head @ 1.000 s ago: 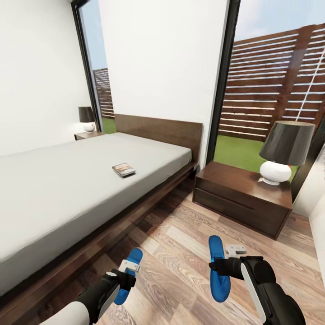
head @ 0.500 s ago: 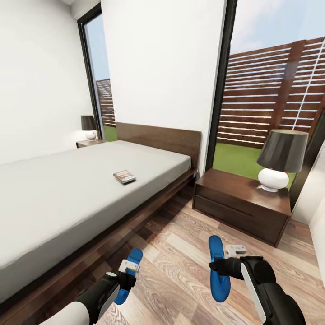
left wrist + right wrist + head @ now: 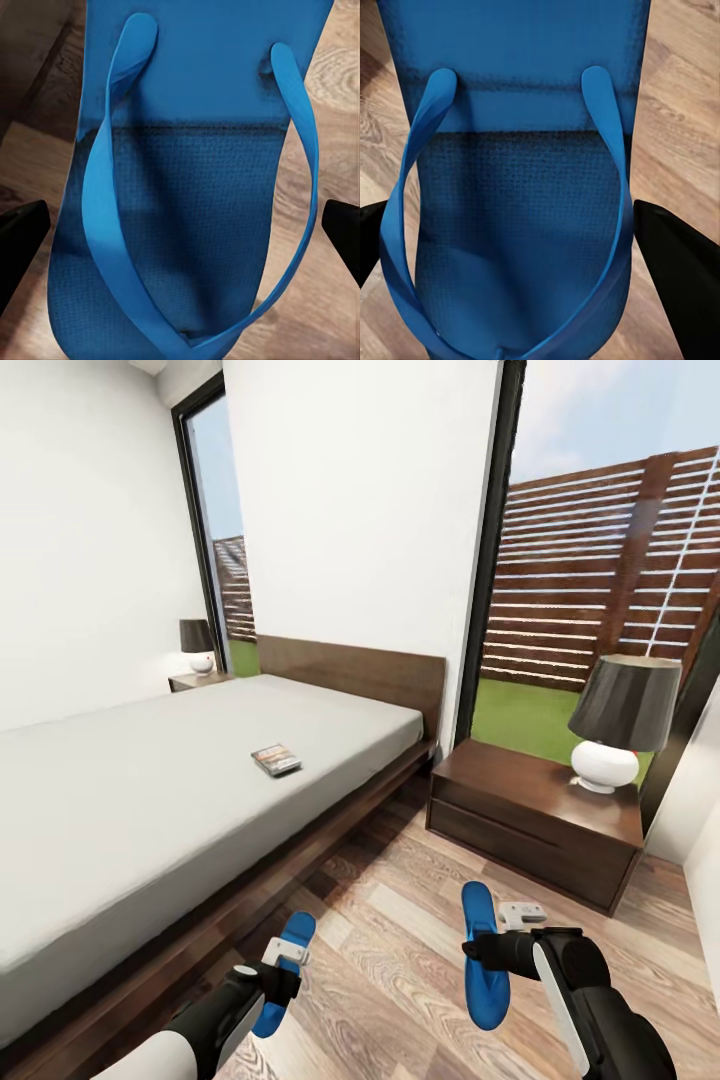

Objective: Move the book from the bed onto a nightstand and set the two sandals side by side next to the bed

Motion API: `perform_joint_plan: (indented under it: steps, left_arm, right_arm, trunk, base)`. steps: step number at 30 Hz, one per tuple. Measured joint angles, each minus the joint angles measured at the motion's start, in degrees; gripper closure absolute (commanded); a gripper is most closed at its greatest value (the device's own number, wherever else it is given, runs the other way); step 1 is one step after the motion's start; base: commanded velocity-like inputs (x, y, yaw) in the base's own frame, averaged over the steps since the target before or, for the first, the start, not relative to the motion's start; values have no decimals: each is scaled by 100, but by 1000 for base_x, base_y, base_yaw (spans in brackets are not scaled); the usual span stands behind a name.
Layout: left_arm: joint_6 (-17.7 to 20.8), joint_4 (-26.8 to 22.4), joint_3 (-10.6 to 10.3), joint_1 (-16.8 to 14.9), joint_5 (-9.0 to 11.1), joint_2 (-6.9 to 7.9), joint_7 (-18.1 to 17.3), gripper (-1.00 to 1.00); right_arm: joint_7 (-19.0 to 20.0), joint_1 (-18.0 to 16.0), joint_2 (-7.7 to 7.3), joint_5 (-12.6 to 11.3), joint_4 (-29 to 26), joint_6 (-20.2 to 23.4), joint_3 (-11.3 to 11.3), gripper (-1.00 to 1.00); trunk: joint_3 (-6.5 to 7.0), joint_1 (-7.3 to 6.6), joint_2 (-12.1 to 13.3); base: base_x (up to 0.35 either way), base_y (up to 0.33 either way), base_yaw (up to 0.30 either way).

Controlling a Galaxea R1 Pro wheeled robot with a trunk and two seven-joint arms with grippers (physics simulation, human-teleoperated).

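Each gripper holds one of the two bright blue sandals above the wood floor beside the bed [image 3: 150, 800]. My left gripper [image 3: 278, 972] is shut on one sandal [image 3: 297, 934], whose sole and straps show close up in the left wrist view [image 3: 187, 195] between dark fingers [image 3: 19, 240]. My right gripper [image 3: 483, 950] is shut on the other sandal [image 3: 487, 1000], seen up close in the right wrist view [image 3: 517, 187]. The book [image 3: 275, 760] lies flat on the grey mattress, far ahead of both grippers. A nightstand [image 3: 520, 815] stands right of the bed.
A white lamp with a dark shade [image 3: 620, 725] takes the right end of the near nightstand's top. A second nightstand [image 3: 195, 680] with a small lamp [image 3: 197, 643] sits beyond the bed. Tall windows show a fence. Open plank floor [image 3: 390, 920] lies between bed and nightstand.
The head view has shifted slightly, so the bed, book and nightstand sit a little lower and further off. Both grippers still hold their sandals in the same place.
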Motion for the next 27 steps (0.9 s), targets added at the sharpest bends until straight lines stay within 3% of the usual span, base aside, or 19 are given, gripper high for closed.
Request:
perform_joint_plan:
  steps: [5, 12, 23, 27]
  left_arm:
    - [-67, 161, 13, 5, 9, 5, -5, 100]
    - [-530, 825, 49, 6, 29, 13, -8, 100]
    - [-780, 918, 66, 87, 40, 55, -9, 100]
    - [-808, 923, 70, 111, 44, 155, -9, 100]
  right_arm:
    - [-12, 0, 5, -1, 7, -3, 16, 100]
    - [-15, 0, 8, 6, 9, -8, -3, 100]
    - [1, 3, -5, 16, 18, -62, -29, 100]
    - [-29, 12, -13, 31, 108, -306, -28, 100]
  trunk:
    - [90, -110, 201]
    - [215, -264, 481]
    - [413, -505, 922]
    - [484, -593, 1083]
  base:
    - [0, 0, 0]
    - [0, 0, 0]
    - [0, 0, 0]
    - [0, 0, 0]
